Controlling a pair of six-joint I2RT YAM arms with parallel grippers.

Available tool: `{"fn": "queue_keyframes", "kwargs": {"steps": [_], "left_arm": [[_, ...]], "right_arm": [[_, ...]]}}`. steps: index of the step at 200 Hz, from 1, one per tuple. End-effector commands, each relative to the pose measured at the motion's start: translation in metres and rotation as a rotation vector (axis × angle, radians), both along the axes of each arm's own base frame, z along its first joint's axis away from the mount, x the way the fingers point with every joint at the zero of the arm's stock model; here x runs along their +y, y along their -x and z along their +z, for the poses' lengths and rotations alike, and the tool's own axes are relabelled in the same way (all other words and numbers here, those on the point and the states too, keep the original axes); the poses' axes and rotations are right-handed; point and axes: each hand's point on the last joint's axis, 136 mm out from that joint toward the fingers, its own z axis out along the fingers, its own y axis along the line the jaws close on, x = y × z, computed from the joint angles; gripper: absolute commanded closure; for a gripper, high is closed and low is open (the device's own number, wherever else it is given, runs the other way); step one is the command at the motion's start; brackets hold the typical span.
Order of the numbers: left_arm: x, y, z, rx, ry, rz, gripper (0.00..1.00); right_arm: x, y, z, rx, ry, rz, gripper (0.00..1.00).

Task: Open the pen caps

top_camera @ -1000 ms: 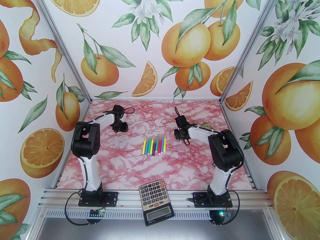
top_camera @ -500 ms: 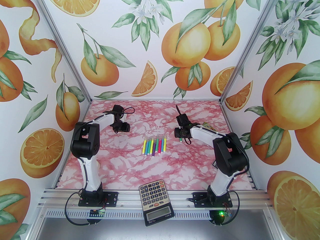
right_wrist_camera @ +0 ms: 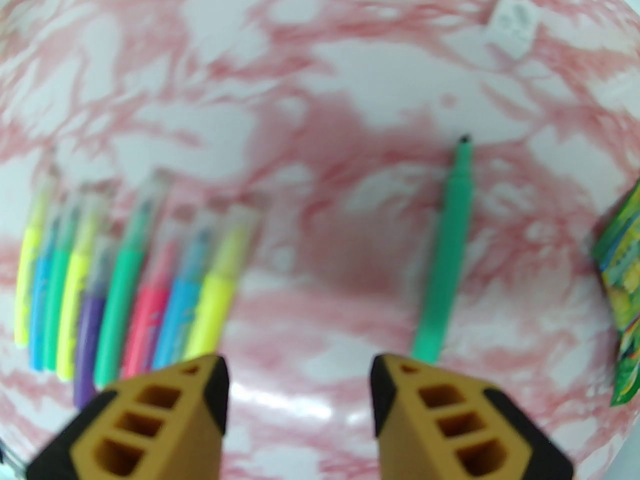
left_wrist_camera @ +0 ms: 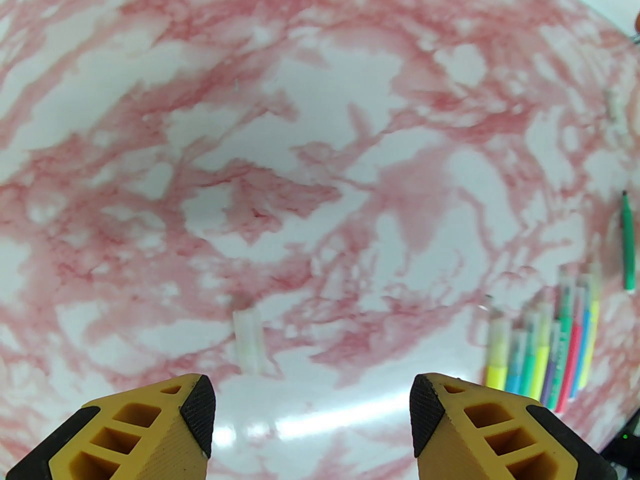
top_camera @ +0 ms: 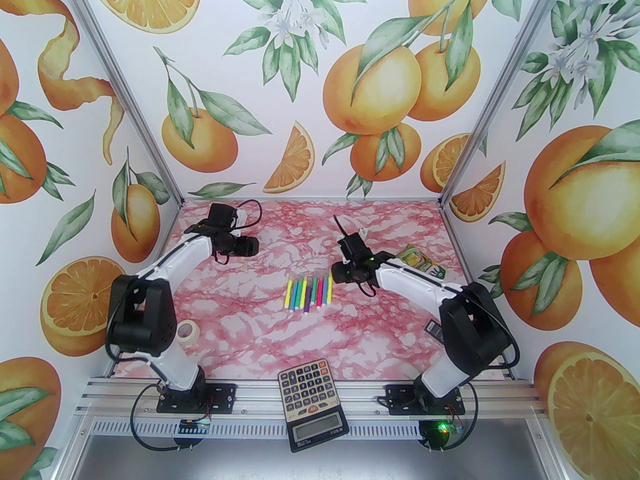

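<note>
Above the table's [top_camera: 260, 328] far half | left gripper [left_wrist_camera: 312, 408] now spread wide, empty, clear cap [left_wrist_camera: 248, 340] released at its 11 o'clock | right gripper [right_wrist_camera: 298, 388] parted, empty, bare-tipped green pen [right_wrist_camera: 447, 253] laid at 1 o'clock | one cap off; capped row [right_wrist_camera: 135, 278] at 10 o'clock awaits | forearms reach inward, elbows drawn back.

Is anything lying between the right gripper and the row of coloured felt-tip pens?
Nothing visible: only bare pink marbled table lies between the right gripper and the row of coloured felt-tip pens; the loose green pen lies aside.
</note>
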Motion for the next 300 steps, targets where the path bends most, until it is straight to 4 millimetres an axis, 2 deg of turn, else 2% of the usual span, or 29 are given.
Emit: {"fn": "queue_keyframes", "kwargs": {"steps": [1,54,113,161,199,300], "left_arm": [[-0.019,0.009,0.015,-0.069,0.075,-0.035,0.31],[-0.059,0.046,0.025,-0.149,0.135,-0.124,0.31],[-0.074,0.074,0.027,-0.209,0.207,-0.159,0.31],[-0.072,0.079,0.027,-0.227,0.196,-0.159,0.31],[-0.069,0.079,0.029,-0.235,0.184,-0.152,0.31],[-0.066,0.076,0.032,-0.249,0.171,-0.133,0.31]], "right_arm": [[0.014,0.019,-0.001,0.049,-0.061,0.021,0.48],[0.024,0.032,-0.022,0.116,-0.1,0.032,0.53],[0.033,0.035,-0.041,0.162,-0.127,0.044,0.56],[0.038,0.031,-0.052,0.179,-0.132,0.044,0.58],[0.034,0.03,-0.062,0.192,-0.095,0.028,0.61],[0.004,0.021,-0.068,0.183,0.122,-0.012,0.66]]}}
